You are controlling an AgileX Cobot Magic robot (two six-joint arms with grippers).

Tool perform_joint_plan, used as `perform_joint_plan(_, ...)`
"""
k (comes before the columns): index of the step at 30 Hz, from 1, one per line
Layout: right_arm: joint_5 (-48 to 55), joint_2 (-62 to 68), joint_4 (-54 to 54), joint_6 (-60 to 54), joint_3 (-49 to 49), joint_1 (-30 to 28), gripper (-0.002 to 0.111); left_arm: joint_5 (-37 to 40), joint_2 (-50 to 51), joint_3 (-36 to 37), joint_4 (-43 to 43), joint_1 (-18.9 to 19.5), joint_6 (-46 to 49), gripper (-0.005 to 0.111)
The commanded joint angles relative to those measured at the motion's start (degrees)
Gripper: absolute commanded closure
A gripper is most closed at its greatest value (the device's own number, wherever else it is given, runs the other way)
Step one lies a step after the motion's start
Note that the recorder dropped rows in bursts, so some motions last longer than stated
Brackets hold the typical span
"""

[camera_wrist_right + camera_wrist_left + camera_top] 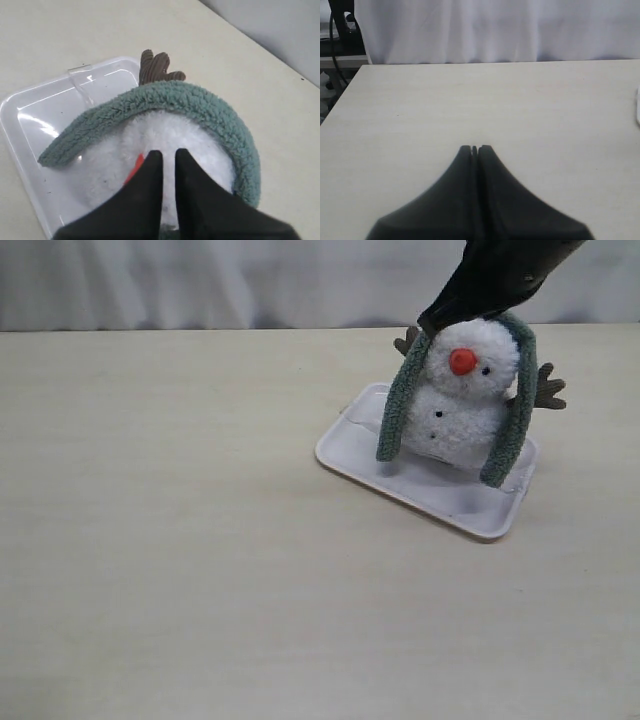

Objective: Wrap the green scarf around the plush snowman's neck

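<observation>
The plush snowman [465,405] stands upright on a white tray [470,510], orange nose toward the front. The green scarf [400,400] lies over the back of its head, and both ends hang down its sides to the tray; it is not in the neck crease. My right gripper [432,320] sits at the top of the head. In the right wrist view its jaws [167,152] stand slightly apart, open, over the white head [150,132], with the scarf [200,102] arcing beyond the tips. My left gripper [474,147] is shut and empty above bare table.
One brown twig arm [548,390] sticks out on the snowman's left, another [407,340] pokes up behind the scarf. The white tray [30,115] has a raised rim. A white curtain backs the far table edge; cables and equipment [340,35] stand off the table's corner.
</observation>
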Motion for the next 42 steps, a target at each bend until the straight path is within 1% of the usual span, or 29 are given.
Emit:
perform_joint_plan(1,0.7,0.04,-6.96,5.34,0.18,-0.14,0.082,-0.75,-0.15,0.14,-0.09,0.27,-0.33,0.107)
perform_joint_plan(3,1.11,0.55,-11.49,9.9,0.18,-0.14,0.073,-0.75,-0.15,0.14,-0.09,0.27,-0.33,0.107)
perform_joint_plan(4,1.24,1.0,-13.25,11.54,0.18,-0.14,0.07,-0.75,-0.15,0.14,-0.09,0.27,-0.33,0.107)
perform_joint_plan(11,-0.12,4.2,-14.96,12.26,-0.07,-0.14,0.069,-0.75,-0.15,0.14,-0.09,0.27,-0.33,0.107)
perform_joint_plan(12,-0.49,4.74,-15.51,12.5,-0.07,-0.14,0.07,-0.75,-0.15,0.14,-0.09,0.27,-0.33,0.107)
perform_joint_plan(17,-0.72,6.11,-19.94,14.49,-0.07,-0.14,0.089,-0.64,-0.15,0.14,-0.09,0.27,-0.33,0.107)
perform_joint_plan(23,-1.41,6.38,-22.25,15.48,-0.07,-0.14,0.104,-0.74,-0.15,0.14,-0.09,0.27,-0.33,0.107)
perform_joint_plan(28,-2.09,6.83,-23.81,16.78,-0.07,-0.37,0.104,-0.74,-0.15,0.14,-0.09,0.27,-0.33,0.107)
perform_joint_plan(34,-2.07,8.88,-23.82,19.75,-0.07,-2.67,0.104,-0.74,-0.15,0.14,-0.09,0.27,-0.33,0.107)
perform_joint_plan(42,-2.38,11.62,-22.29,18.87,-0.07,-3.67,0.104,-0.74,-0.15,0.14,-0.09,0.27,-0.33,0.107)
